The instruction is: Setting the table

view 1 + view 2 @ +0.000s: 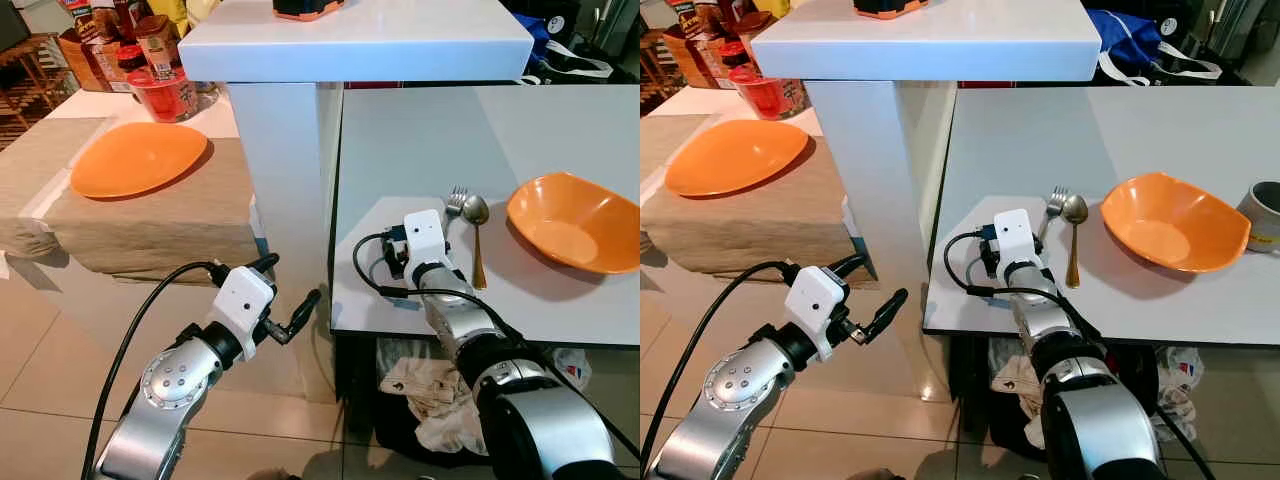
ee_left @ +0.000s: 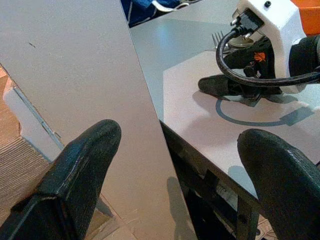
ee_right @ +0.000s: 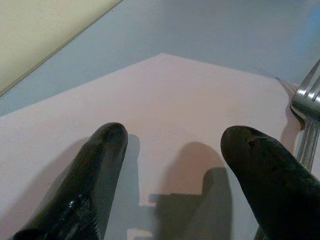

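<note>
On the grey table (image 1: 420,130) lies a pale patch of light. A fork (image 1: 455,203) and a spoon (image 1: 476,235) lie side by side at its far right, and an orange bowl (image 1: 572,222) stands to their right. My right gripper (image 1: 393,250) rests low over the lit patch, open and holding nothing; its fingertips (image 3: 112,137) point across the table top with the fork (image 3: 305,115) beside them. My left gripper (image 1: 293,278) hangs open in the air, left of the table's edge, in front of a white pillar (image 1: 280,170). An orange plate (image 1: 138,158) lies on a beige cloth at the left.
A white shelf (image 1: 360,45) tops the pillar and carries an orange-and-black object (image 1: 305,8). A red cup (image 1: 165,95) and jars stand behind the plate. A mug (image 1: 1265,215) sits right of the bowl. Crumpled cloth (image 1: 430,390) lies under the table.
</note>
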### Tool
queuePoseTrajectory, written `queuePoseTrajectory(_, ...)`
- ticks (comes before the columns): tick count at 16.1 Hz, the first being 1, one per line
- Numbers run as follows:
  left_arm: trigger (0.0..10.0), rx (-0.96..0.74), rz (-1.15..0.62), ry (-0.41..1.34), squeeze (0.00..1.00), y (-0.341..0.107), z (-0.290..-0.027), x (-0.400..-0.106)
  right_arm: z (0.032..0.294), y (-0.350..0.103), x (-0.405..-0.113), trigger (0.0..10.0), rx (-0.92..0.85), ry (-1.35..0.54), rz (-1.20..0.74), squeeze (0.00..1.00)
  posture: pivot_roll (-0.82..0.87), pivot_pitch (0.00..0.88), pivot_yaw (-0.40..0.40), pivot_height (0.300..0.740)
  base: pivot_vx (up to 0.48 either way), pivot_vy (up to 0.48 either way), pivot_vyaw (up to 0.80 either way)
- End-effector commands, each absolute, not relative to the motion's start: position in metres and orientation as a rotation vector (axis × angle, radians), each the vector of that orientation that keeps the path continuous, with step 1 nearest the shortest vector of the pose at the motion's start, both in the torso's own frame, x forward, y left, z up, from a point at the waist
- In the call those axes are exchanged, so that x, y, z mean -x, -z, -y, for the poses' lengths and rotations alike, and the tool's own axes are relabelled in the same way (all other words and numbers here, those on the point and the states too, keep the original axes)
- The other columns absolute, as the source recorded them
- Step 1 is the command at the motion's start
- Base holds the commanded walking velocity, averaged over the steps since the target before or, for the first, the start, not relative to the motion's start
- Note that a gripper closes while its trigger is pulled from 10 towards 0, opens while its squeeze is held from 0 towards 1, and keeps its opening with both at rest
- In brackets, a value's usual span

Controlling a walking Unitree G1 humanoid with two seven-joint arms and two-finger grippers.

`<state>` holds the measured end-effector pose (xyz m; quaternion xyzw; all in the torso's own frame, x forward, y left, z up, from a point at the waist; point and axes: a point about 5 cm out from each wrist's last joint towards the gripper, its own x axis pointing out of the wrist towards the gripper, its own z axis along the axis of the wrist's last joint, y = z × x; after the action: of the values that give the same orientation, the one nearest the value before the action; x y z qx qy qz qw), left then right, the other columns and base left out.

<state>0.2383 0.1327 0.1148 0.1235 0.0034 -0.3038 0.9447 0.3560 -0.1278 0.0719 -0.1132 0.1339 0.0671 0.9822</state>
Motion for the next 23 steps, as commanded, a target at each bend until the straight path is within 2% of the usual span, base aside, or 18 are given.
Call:
queuePoseTrajectory(1, 10.0, -0.267, -0.009, 0.607, 0.0, -0.117, -0.137, -0.24, 0.136, -0.049, -0.343, 10.0, 0.248, -0.131, -0.378, 0.0, 0.04, 0.008, 0.079, 0.736, 0.0, 0.0, 0.0)
queuePoseTrajectory(5, 10.0, -0.269, -0.009, 0.612, 0.0, -0.117, -0.136, -0.24, 0.137, -0.055, -0.345, 10.0, 0.177, -0.093, -0.348, 0.0, 0.03, 0.008, 0.082, 0.736, 0.0, 0.0, 0.0)
queuePoseTrajectory(6, 10.0, -0.271, -0.01, 0.613, 0.0, -0.117, -0.136, -0.241, 0.133, -0.072, -0.351, 10.0, 0.162, -0.089, -0.263, 1.0, 0.03, 0.005, 0.082, 0.736, 0.0, 0.0, 0.0)
queuePoseTrajectory(14, 10.0, -0.273, -0.011, 0.62, 0.0, -0.117, -0.135, -0.241, 0.124, -0.084, -0.352, 10.0, 0.166, -0.104, -0.212, 1.0, 0.02, 0.005, 0.087, 0.736, 0.0, 0.0, 0.0)
queuePoseTrajectory(15, 10.0, -0.273, -0.011, 0.621, 0.0, -0.117, -0.135, -0.242, 0.119, -0.089, -0.352, 10.0, 0.162, -0.124, -0.187, 0.0, 0.02, 0.009, 0.088, 0.736, 0.0, 0.0, 0.0)
queuePoseTrajectory(16, 10.0, -0.272, -0.012, 0.622, 0.0, -0.117, -0.134, -0.242, 0.115, -0.096, -0.352, 5.2, 0.147, -0.127, -0.155, 0.0, 0.02, 0.01, 0.088, 0.736, 0.0, 0.0, 0.0)
queuePoseTrajectory(17, 10.0, -0.271, -0.013, 0.621, 0.0, -0.116, -0.134, -0.242, 0.114, -0.102, -0.353, 0.0, 0.134, -0.128, -0.13, 0.0, 0.02, 0.01, 0.088, 0.736, 0.0, 0.0, 0.0)
queuePoseTrajectory(23, 10.0, -0.272, -0.013, 0.62, 0.0, -0.116, -0.134, -0.242, 0.107, -0.106, -0.348, 0.0, 0.011, -0.104, -0.187, 0.0, 0.02, 0.019, 0.091, 0.736, 0.0, 0.0, 0.0)
